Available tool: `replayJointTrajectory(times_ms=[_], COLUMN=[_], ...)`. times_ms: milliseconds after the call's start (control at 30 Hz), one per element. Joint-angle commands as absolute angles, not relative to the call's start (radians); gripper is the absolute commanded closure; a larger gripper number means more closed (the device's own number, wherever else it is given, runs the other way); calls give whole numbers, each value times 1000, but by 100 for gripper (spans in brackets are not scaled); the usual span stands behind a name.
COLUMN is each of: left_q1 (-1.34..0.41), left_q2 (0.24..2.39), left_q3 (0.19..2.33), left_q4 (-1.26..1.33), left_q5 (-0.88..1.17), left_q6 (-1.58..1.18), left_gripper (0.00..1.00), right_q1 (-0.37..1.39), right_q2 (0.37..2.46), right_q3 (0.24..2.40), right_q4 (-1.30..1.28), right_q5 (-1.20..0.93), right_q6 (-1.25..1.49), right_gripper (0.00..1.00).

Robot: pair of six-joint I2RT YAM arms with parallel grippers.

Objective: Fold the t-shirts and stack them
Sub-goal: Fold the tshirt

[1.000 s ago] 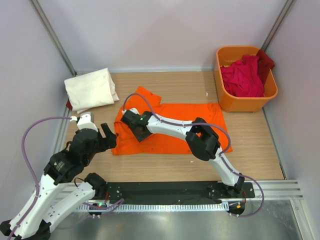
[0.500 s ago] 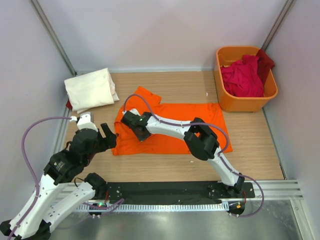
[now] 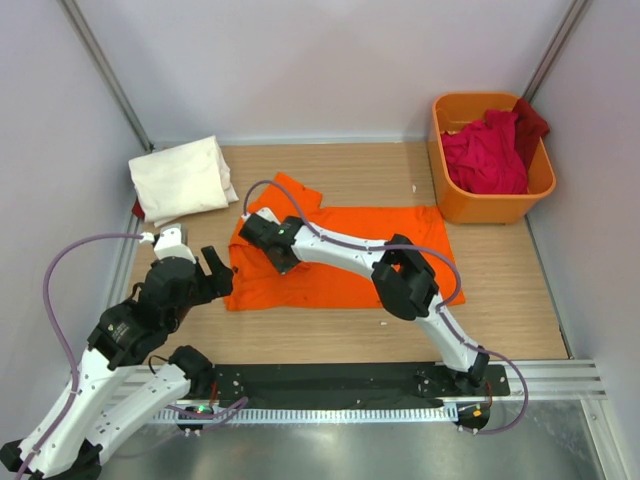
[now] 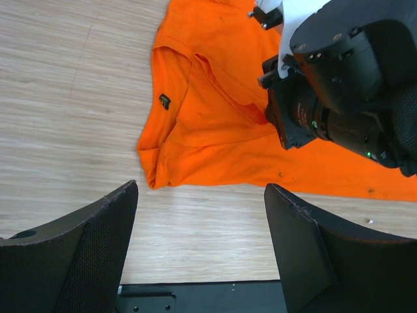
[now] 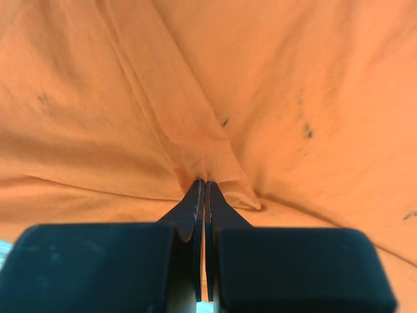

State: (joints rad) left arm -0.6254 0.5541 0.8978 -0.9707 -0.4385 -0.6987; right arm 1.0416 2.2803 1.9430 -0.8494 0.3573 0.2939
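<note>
The bright orange t-shirt [image 3: 335, 285] lies spread across the middle of the table, one sleeve pointing to the back. My right gripper [image 3: 258, 228] is down on its left part, shut on a pinched ridge of orange cloth [image 5: 204, 171]. The left gripper [image 3: 215, 272] hovers open just off the shirt's near-left corner [image 4: 151, 171], holding nothing. A folded cream-white t-shirt [image 3: 182, 178] rests at the back left. Crumpled crimson [image 3: 485, 155] and dark red [image 3: 530, 125] t-shirts fill the tub.
The rigid orange plastic tub [image 3: 490, 208] stands at the back right by the wall. A black base rail [image 3: 340, 380] runs along the near edge. Grey walls close in the table on three sides. Bare wood shows in front of the orange shirt.
The right gripper's jaws closed onto the orange cloth and shifted slightly toward the back left, bunching the fabric. The left arm has stayed still.
</note>
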Motion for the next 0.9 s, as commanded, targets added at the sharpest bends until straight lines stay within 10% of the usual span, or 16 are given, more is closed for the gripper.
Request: replayJointTrajectory(times_ms=[0, 367, 467, 600, 867], left_q1=[-621, -621, -620, -620, -618], left_q2=[555, 569, 574, 578, 604], left_q3=[902, 904, 904, 902, 903], left_q4=[-959, -959, -960, -962, -965], left_q5=[-466, -471, -472, -477, -477], left_q6=[-703, -704, -704, -707, -706], left_gripper=[21, 21, 21, 21, 21], right_q1=[1020, 888, 844, 810, 799], right_q2=[2267, 2298, 2303, 2296, 2224], right_q3=[2009, 1982, 1988, 1994, 1997], right_q4=[-871, -831, -827, -818, -828], right_q5=[393, 341, 319, 291, 319], right_q6=[259, 262, 261, 253, 248], right_gripper=[98, 94, 80, 31, 25])
